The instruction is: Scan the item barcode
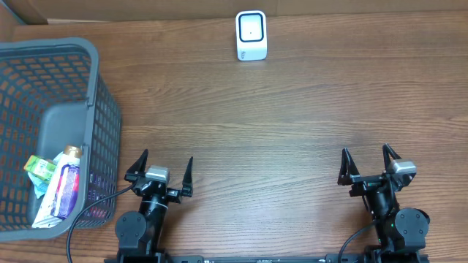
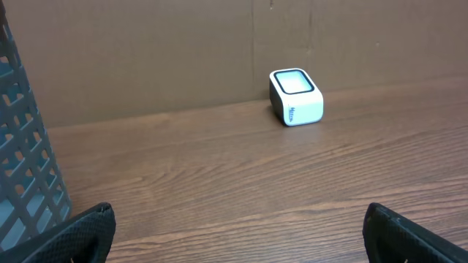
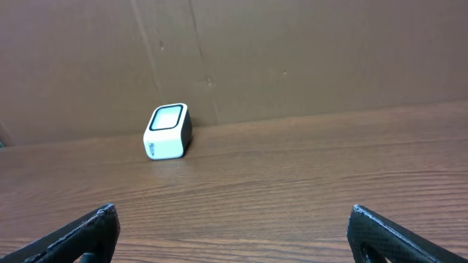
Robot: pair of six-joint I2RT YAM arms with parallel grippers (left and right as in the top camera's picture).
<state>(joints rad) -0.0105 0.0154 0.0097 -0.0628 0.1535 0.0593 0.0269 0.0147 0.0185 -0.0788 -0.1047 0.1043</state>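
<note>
overhead, looks like the opening step: left claw [image 1: 167, 164] and right claw [image 1: 366, 156] both spread wide and empty at the bottom edge, tube [image 1: 64, 191] lying in the basket [image 1: 95, 55] lower left, so next calls for a reach in there, scanner [image 1: 251, 35] top centre.

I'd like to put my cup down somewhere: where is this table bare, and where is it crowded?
The table is bare from the white scanner at the back wall to the open left hand and right hand in front, and rightward from the grey basket. It is crowded only inside the basket, where packets lie.
</note>
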